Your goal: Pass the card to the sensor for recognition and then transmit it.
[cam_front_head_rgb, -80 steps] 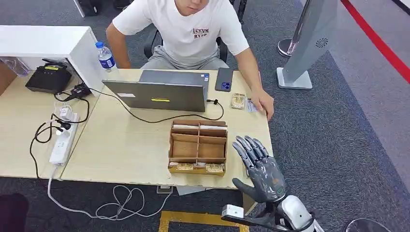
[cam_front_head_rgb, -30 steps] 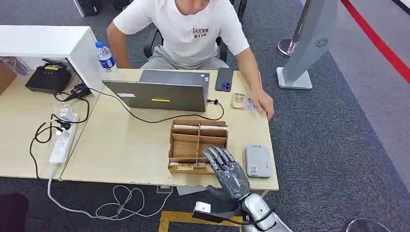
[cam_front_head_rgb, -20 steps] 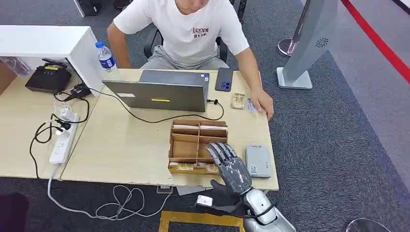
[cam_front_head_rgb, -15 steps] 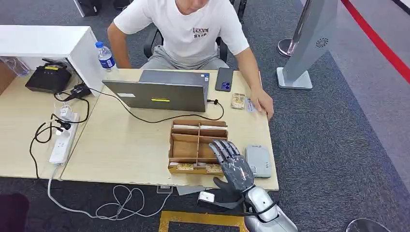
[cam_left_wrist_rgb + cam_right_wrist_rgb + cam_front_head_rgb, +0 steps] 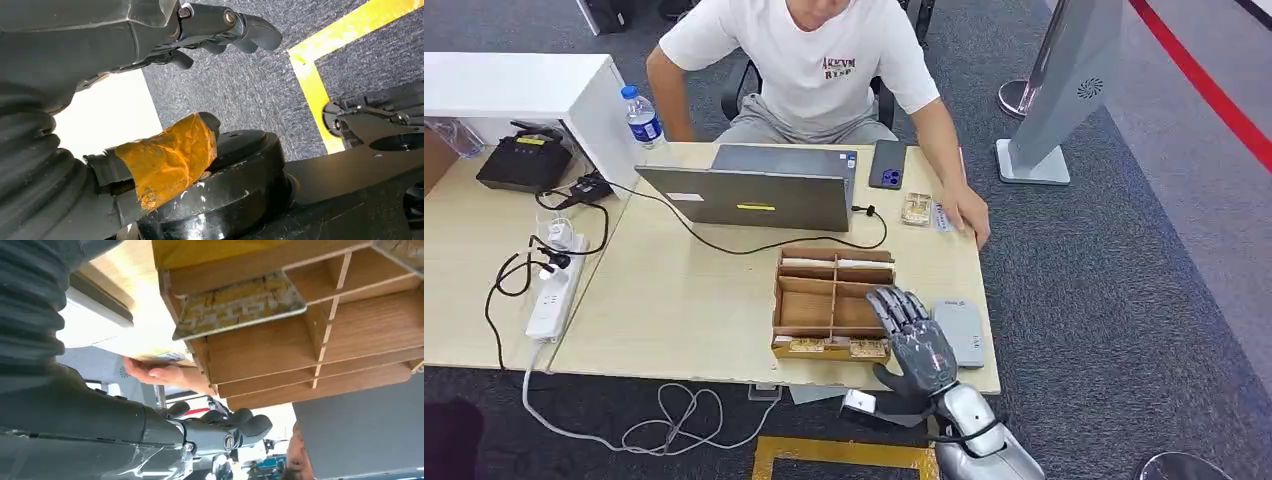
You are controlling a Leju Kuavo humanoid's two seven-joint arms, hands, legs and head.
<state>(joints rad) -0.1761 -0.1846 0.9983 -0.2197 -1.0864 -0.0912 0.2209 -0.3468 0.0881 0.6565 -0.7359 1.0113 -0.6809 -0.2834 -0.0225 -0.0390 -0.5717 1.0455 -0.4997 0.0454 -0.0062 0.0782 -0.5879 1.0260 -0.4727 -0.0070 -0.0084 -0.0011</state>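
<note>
The right hand (image 5: 916,345) hangs over the near right corner of the table (image 5: 684,300), fingers spread, between the wooden divider box (image 5: 834,300) and the grey sensor (image 5: 959,330) — both close on either side, little clearance. A card (image 5: 240,305) stands at the box's near edge, just in front of the palm. Bare tabletop lies beyond the sensor, up to the person's hand (image 5: 969,215) resting on cards near the far right edge. A cable (image 5: 774,243) crosses between box and laptop (image 5: 749,195) — the laptop walls off the far side. Left of the box, open tabletop runs to the power strip (image 5: 552,295).
</note>
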